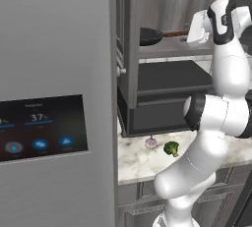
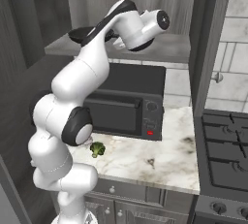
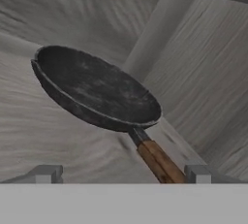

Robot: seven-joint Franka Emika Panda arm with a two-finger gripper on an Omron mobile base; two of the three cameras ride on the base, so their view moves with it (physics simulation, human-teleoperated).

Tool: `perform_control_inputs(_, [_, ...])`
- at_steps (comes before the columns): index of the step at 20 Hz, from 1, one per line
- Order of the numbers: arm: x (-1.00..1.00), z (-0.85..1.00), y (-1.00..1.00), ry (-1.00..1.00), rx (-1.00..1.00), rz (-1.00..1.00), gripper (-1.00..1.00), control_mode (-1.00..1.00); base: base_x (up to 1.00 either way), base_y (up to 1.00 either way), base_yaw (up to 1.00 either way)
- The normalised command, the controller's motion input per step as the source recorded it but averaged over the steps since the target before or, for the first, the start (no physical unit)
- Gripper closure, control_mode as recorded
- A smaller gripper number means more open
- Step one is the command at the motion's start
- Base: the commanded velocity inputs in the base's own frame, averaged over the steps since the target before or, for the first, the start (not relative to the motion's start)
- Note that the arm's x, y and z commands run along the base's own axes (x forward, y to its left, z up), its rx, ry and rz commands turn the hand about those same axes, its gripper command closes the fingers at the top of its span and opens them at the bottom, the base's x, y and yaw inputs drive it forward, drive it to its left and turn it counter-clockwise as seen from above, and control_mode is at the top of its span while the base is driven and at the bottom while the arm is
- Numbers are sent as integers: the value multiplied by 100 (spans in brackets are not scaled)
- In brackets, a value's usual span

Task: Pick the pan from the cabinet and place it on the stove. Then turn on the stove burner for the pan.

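The round black pan (image 3: pixel 97 89) lies on the shelf of the open grey cabinet (image 1: pixel 170 49). Its reddish-brown wooden handle (image 3: pixel 160 162) points toward me. My gripper (image 3: pixel 123 174) is open just short of the handle's end, which lies between the two fingertips (image 3: pixel 48 173), nearer the right one. From the left base view, the pan (image 1: pixel 150 37) and its handle sit just left of my hand (image 1: pixel 196 28). In the right base view my arm covers most of the pan (image 2: pixel 77 35). The black stove (image 2: pixel 225 152) is at the far right; I can make out its burner rings.
The cabinet door (image 2: pixel 203 48) stands open between the shelf and the stove. A black countertop oven (image 2: pixel 128 103) sits under the shelf on the marble counter (image 2: pixel 160 162), with broccoli (image 2: pixel 98 149) and a small bulb (image 1: pixel 151 143). The steel fridge (image 1: pixel 54 98) walls off the left.
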Motion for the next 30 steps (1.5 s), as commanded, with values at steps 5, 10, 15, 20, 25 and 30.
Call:
perform_control_inputs(5, [16,-5,0,0,-2,0,-100,-100,0,0,0])
perform_control_inputs(10, [24,-11,0,0,-4,1,-100,-100,0,0,0])
perform_control_inputs(15, [27,-11,0,0,-4,2,-100,-100,0,0,0])
perform_control_inputs(20, [30,-11,0,0,-3,4,-100,-100,0,0,0])
perform_control_inputs(25, [29,-13,0,0,-4,3,-100,-100,0,0,0])
perform_control_inputs(30, [20,-15,0,-1,-3,1,-100,-100,0,0,0])
